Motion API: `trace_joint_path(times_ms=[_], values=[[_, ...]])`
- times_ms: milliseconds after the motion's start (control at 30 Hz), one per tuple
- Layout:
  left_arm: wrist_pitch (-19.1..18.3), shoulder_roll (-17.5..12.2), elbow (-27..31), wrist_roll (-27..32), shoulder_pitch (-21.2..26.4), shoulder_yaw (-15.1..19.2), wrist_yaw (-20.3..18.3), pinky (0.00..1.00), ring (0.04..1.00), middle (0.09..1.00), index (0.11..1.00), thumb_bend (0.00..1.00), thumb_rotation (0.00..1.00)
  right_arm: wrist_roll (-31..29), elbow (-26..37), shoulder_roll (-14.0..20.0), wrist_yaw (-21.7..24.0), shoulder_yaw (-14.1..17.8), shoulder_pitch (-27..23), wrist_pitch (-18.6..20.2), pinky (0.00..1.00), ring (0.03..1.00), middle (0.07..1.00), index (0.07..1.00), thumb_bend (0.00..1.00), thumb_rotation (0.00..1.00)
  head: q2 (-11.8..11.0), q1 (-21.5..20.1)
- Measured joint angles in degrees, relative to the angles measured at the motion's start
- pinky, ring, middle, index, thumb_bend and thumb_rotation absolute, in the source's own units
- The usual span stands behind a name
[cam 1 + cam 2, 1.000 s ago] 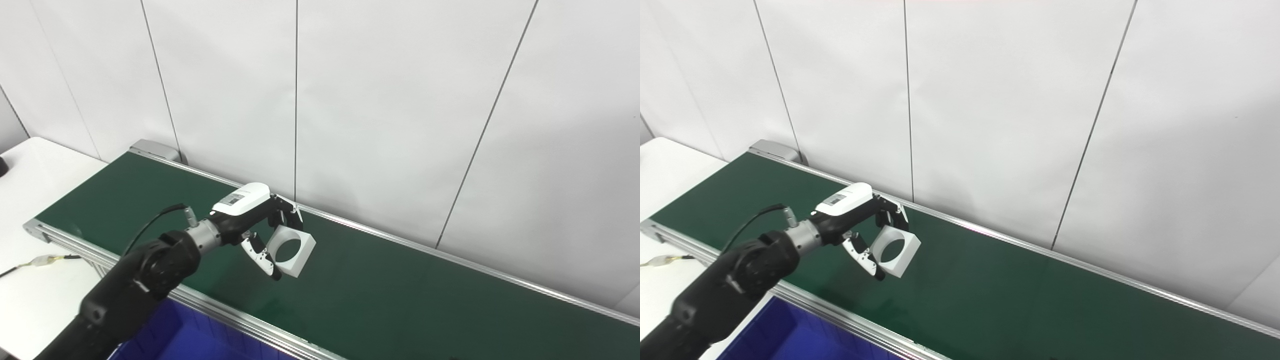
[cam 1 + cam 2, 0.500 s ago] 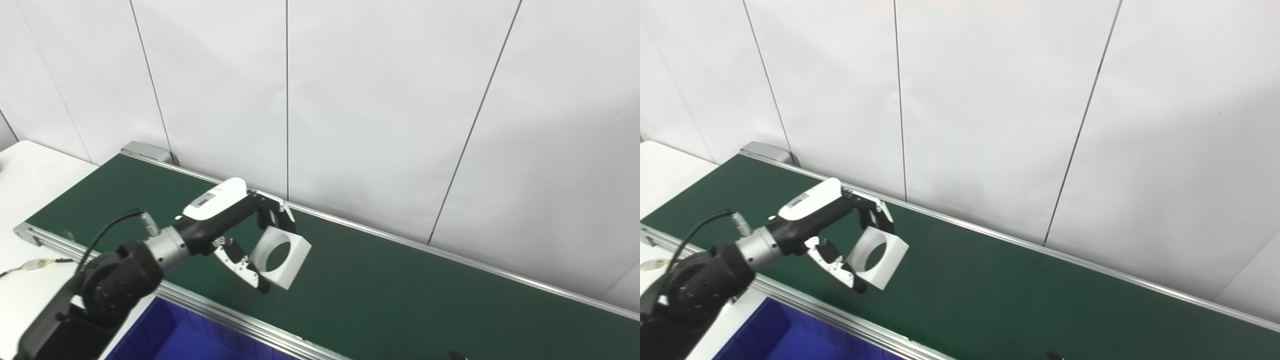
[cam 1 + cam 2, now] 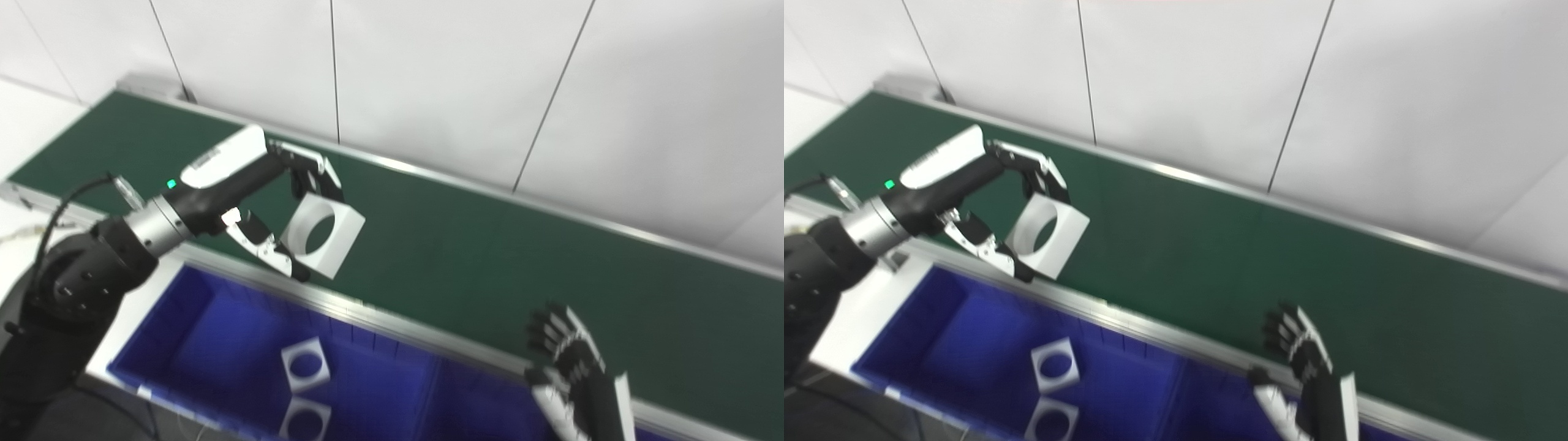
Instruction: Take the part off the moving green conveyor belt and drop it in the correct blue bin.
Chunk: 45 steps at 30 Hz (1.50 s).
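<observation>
Right hand [image 3: 572, 373] cut off below; left hand [image 3: 269, 202] grips part [image 3: 321, 236]

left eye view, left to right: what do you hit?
Left hand → held white part → right hand. Parts in the blue bin left out; they overlap in x.
</observation>
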<state>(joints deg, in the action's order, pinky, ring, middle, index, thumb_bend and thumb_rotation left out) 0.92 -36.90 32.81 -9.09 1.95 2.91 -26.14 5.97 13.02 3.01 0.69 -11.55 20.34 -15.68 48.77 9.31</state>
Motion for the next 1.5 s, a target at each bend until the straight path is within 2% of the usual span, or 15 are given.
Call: trace_joint_path(times_ms=[133, 300, 433, 600, 700, 800, 900, 1000, 1233, 1500], values=[[-3.2, -0.4, 2.4, 0.7, -1.7, 0.5, -1.2, 0.46, 0.469, 0.5, 0.476, 0.5, 0.0, -0.1, 1.1, 0.0, 0.4, 0.5, 0.0, 0.9, 0.67, 0.735, 0.778, 0.846, 0.67, 0.61, 1.5, 0.7], [-4.8, -0.4, 3.7, 0.7, -3.6, 0.6, -1.7, 0.45, 0.471, 0.497, 0.477, 0.5, 0.0, -0.2, 1.9, 0.0, 0.7, 1.0, -0.3, 1.9, 0.67, 0.729, 0.776, 0.843, 0.67, 0.6, 2.2, 1.5], [-5.3, -0.3, 4.3, 0.9, -6.1, 1.2, -1.8, 0.46, 0.472, 0.499, 0.476, 0.5, 0.0, -0.4, 3.5, 0.0, 1.0, 1.4, -0.2, 3.3, 0.66, 0.731, 0.776, 0.844, 0.68, 0.6, 1.6, 2.8], [-5.5, 0.9, 3.2, 0.6, -10.0, 1.4, -1.4, 0.4, 0.447, 0.492, 0.492, 0.5, 0.0, -0.5, 3.7, 0.4, 1.1, 1.7, 0.1, 3.8, 0.65, 0.728, 0.778, 0.849, 0.67, 0.6, 1.3, 3.9], [-5.1, 2.6, 1.4, -0.9, -12.6, 1.1, -0.7, 0.38, 0.432, 0.483, 0.502, 0.5, 0.0, -0.8, 4.0, 0.5, 1.1, 1.9, 0.3, 3.9, 0.66, 0.73, 0.775, 0.85, 0.68, 0.59, 1.3, 4.0], [-3.7, 3.9, -0.6, -1.9, -15.0, 0.9, 0.3, 0.38, 0.424, 0.475, 0.508, 0.5, 0.0, -1.3, 4.1, 0.5, 1.1, 2.1, 0.6, 4.1, 0.67, 0.735, 0.776, 0.853, 0.67, 0.58, 1.3, 3.3], [-1.8, 5.2, -3.3, -3.2, -16.6, 0.6, 1.6, 0.33, 0.397, 0.459, 0.514, 0.5, 0.0, -1.6, 4.3, 0.5, 1.1, 2.4, 0.6, 4.1, 0.67, 0.733, 0.77, 0.853, 0.68, 0.58, 1.2, 3.4], [-0.3, 6.5, -6.3, -4.9, -18.0, -0.6, 2.5, 0.37, 0.416, 0.469, 0.508, 0.5, 0.0, -1.9, 4.3, 0.5, 1.1, 2.6, 0.7, 4.1, 0.67, 0.733, 0.768, 0.854, 0.68, 0.57, 1.2, 3.3], [3.8, 7.4, -11.1, -8.6, -18.9, -2.0, 4.4, 0.39, 0.429, 0.497, 0.499, 0.5, 0.0, -2.3, 4.3, 0.5, 1.1, 3.0, 0.8, 4.1, 0.68, 0.736, 0.77, 0.856, 0.66, 0.55, 1.2, 3.3], [5.0, 8.1, -18.7, -11.4, -19.6, -3.6, 5.9, 0.39, 0.409, 0.487, 0.511, 0.5, 0.0, -2.5, 4.3, 0.6, 1.1, 3.2, 1.2, 4.1, 0.68, 0.736, 0.772, 0.856, 0.67, 0.56, 1.3, 3.4]])
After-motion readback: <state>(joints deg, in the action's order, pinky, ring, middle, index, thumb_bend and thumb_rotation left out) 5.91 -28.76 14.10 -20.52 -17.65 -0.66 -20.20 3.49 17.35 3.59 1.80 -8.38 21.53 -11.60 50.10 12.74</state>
